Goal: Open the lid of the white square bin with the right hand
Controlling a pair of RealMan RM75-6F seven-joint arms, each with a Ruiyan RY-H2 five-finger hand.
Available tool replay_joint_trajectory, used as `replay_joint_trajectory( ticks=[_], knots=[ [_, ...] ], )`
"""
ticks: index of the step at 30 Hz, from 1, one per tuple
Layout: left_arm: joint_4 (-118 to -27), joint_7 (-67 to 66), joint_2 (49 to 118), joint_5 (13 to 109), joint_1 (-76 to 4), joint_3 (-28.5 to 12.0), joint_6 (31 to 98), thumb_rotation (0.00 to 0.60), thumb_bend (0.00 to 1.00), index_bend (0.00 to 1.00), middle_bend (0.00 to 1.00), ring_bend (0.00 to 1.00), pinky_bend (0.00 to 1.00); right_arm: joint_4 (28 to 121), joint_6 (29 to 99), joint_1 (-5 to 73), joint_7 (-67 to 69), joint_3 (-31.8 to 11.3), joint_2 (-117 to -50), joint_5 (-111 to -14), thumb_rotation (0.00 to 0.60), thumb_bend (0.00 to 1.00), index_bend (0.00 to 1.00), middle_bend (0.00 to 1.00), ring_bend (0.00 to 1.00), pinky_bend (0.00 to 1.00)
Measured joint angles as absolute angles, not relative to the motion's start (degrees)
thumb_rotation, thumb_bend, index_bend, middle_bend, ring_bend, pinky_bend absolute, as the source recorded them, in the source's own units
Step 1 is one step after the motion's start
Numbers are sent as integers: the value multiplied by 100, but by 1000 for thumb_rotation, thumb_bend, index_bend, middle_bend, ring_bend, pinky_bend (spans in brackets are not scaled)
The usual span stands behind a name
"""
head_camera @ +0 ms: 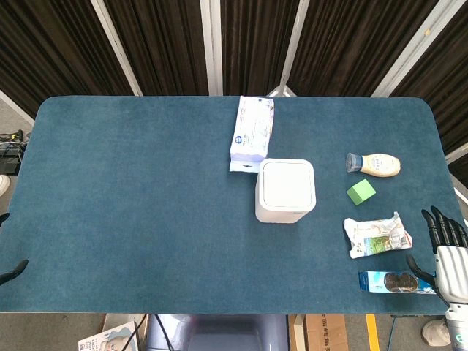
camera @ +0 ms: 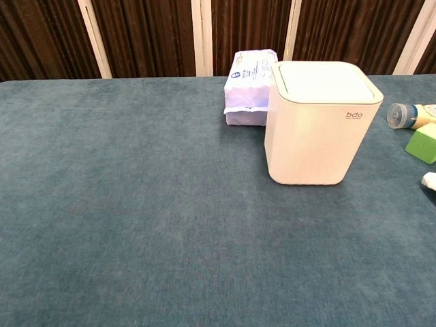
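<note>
The white square bin (head_camera: 285, 191) stands upright near the middle of the blue table, its flat lid (camera: 325, 82) lying closed on top. In the chest view the bin (camera: 313, 129) fills the upper right. My right hand (head_camera: 446, 248) hovers at the table's front right corner, far to the right of the bin, fingers spread and holding nothing. Of my left hand only dark fingertips (head_camera: 13, 272) show at the left edge of the head view; their pose is unclear.
A pack of wipes (head_camera: 252, 131) lies just behind the bin. To its right are a small bottle (head_camera: 374, 164), a green block (head_camera: 360, 191), a crumpled packet (head_camera: 376, 235) and a blue wrapper (head_camera: 395, 281) near my right hand.
</note>
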State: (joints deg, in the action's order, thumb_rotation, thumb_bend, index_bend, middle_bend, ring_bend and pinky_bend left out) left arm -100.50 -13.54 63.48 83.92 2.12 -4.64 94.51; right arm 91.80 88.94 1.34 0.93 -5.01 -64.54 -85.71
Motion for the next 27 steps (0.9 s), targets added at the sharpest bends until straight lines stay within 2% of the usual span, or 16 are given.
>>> replay_joint_trajectory(
  ticks=[16,21,27],
  knots=[
    [-9946,-1245,6370,8506,243,-490,9609,600,70,181,103,0,86,9254,8813,142,141,-446,-6423,-8604,600,293,59,28,116,88],
    [-9937,-1237,6376,8624,246,-444,9629,600,70,181,103,0,10,9328,8697,163,157,-381,-6341,-8628,600,294,60,28,116,78],
    [-9922,-1241,6392,8590,252,-467,9650,600,70,180,103,0,0,9401,8640,252,51,-335,-6361,-8842,600,293,60,27,116,61]
  ],
)
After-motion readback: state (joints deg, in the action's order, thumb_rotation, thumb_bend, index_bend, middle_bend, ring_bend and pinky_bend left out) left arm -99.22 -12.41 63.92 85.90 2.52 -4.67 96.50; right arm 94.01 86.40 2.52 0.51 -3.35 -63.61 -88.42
